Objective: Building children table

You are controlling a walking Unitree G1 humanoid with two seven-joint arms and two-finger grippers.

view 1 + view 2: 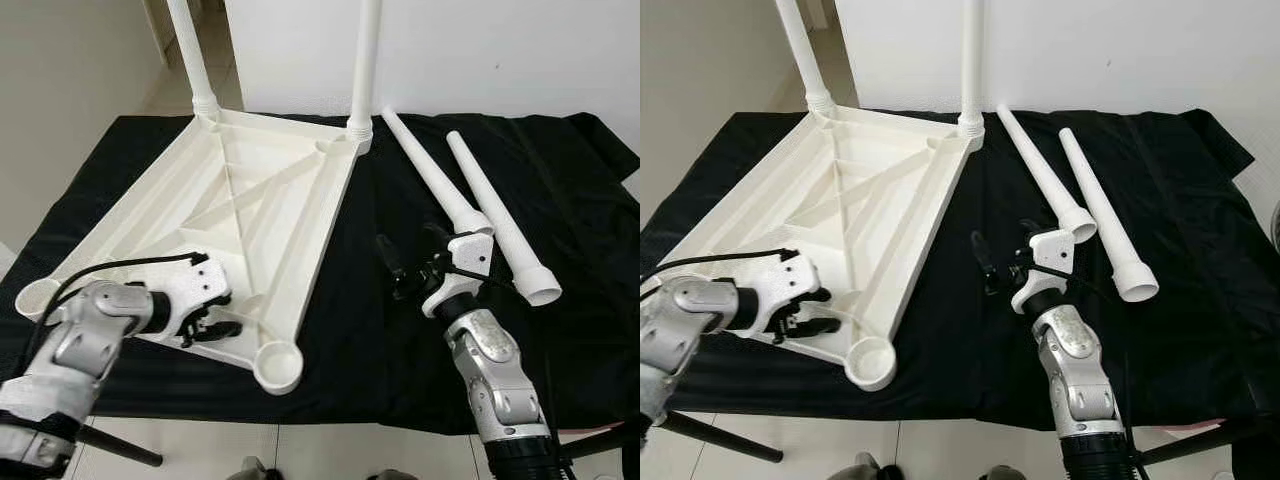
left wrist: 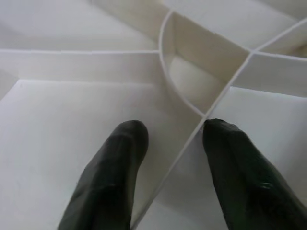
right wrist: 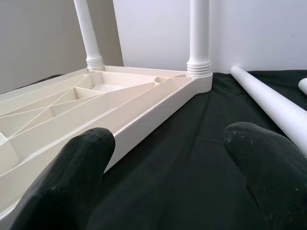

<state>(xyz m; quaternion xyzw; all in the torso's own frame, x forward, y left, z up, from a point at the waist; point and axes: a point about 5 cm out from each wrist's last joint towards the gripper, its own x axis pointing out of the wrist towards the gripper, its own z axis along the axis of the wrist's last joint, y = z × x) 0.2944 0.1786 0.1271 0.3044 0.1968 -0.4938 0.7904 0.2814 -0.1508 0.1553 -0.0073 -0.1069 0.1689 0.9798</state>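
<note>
Rotating an upturned white tabletop (image 1: 255,200) on black cloth (image 1: 400,320), two legs fitted, two legs (image 1: 470,195) loose beside it.
Left gripper (image 1: 212,322) straddles a rib, fingers apart; right gripper (image 1: 392,262), spread empty, should stay put and take the tabletop's near edge as it swings over.

Matt white plastic tabletop (image 1: 255,190), black cloth (image 1: 560,190)

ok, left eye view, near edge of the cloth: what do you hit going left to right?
left gripper → empty leg socket at the tabletop's near corner → right gripper → flared end of the outer loose leg
</note>
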